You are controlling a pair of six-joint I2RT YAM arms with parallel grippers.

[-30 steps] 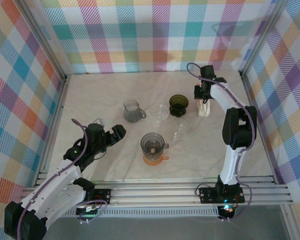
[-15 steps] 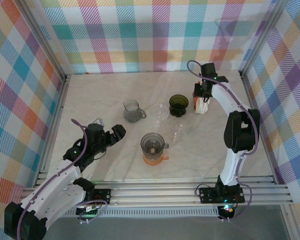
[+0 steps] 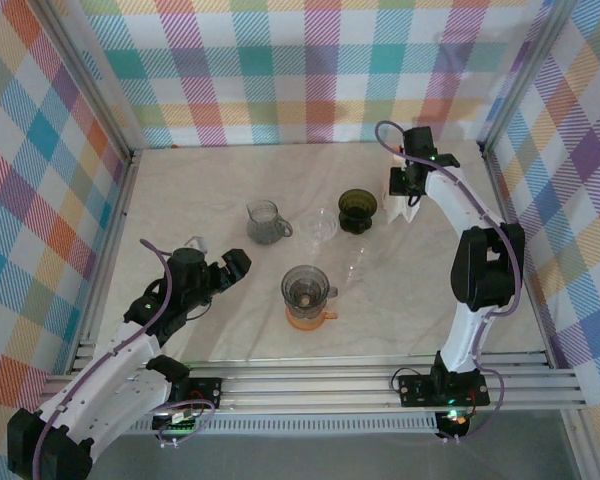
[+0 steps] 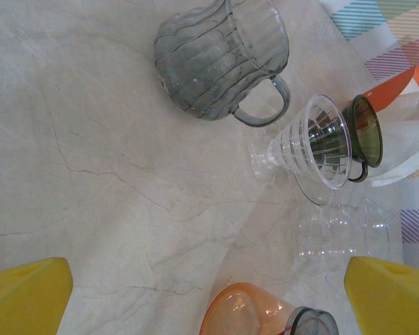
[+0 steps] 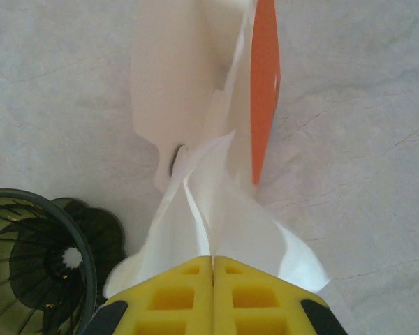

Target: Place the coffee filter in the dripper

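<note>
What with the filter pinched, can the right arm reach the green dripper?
Probably yes: the right gripper, shut on the filter, is just beside the green dripper, nothing stands between them, and the dripper's mouth is empty.

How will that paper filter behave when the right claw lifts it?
Likely floppy: the filter creases and splays where the right claw pinches it. Probably very light, being thin paper, so it may drag or snag on the holder.

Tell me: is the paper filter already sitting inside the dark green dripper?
No, the filter is pinched in the right fingers, beside the dripper, not in it.
</note>
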